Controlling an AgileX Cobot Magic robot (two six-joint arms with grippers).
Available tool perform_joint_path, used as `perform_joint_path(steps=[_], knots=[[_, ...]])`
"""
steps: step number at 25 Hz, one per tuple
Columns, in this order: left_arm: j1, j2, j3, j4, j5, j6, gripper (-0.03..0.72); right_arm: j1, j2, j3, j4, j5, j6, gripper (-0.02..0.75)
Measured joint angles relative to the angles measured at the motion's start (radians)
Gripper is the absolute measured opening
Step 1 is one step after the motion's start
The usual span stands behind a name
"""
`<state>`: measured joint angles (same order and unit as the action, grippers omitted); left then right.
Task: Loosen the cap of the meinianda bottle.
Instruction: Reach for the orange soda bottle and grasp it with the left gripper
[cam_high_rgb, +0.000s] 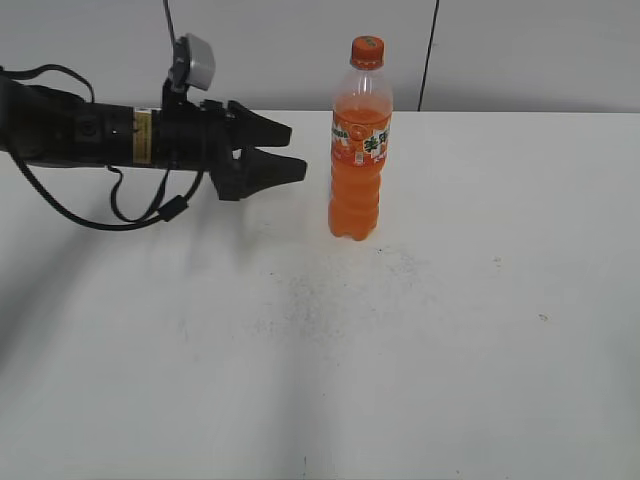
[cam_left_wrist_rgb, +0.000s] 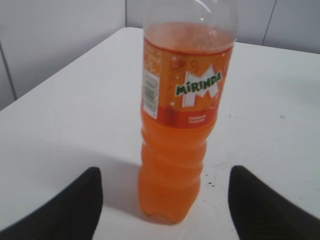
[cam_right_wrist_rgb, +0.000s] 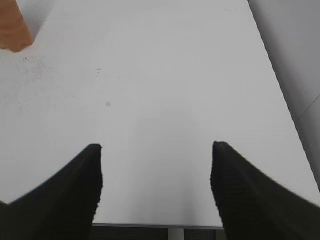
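The meinianda bottle (cam_high_rgb: 359, 160) stands upright on the white table, full of orange soda, with its orange cap (cam_high_rgb: 367, 49) on top. In the left wrist view the bottle (cam_left_wrist_rgb: 182, 125) stands straight ahead, its cap cut off above the frame. My left gripper (cam_high_rgb: 295, 150) is open and empty, level with the bottle's middle, a short way to its left (cam_left_wrist_rgb: 162, 180). My right gripper (cam_right_wrist_rgb: 156, 150) is open and empty over the table's near edge; only the bottle's base (cam_right_wrist_rgb: 12, 30) shows at the top left of that view. The right arm is out of the exterior view.
The white table (cam_high_rgb: 450, 330) has faint dark specks near the bottle's base. A grey wall runs behind the table's far edge. The table's right edge (cam_right_wrist_rgb: 280, 100) shows in the right wrist view, with a grey wall beyond.
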<state>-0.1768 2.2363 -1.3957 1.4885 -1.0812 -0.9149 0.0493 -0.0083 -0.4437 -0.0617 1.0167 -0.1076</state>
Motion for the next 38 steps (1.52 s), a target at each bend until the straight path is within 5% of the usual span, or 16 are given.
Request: perform_joint_path(steps=[10,26,31,38], knots=[[-0.138,0.093,-0.104,-0.039,0.082,-0.05,0.52,0.0,0.0,0.0,0.0,0.0,0.0,0.511],[-0.192,0.17,-0.191,-0.167,0.17,-0.019,0.518,0.0,0.0,0.0,0.0,0.0,0.0,0.511],[-0.219,0.17,-0.195,-0.18,0.21,0.0,0.426,0.0,0.0,0.0,0.0,0.0,0.0,0.511],[-0.219,0.17,-0.195,-0.179,0.206,0.003,0.421,0.0,0.0,0.0,0.0,0.0,0.0,0.511]])
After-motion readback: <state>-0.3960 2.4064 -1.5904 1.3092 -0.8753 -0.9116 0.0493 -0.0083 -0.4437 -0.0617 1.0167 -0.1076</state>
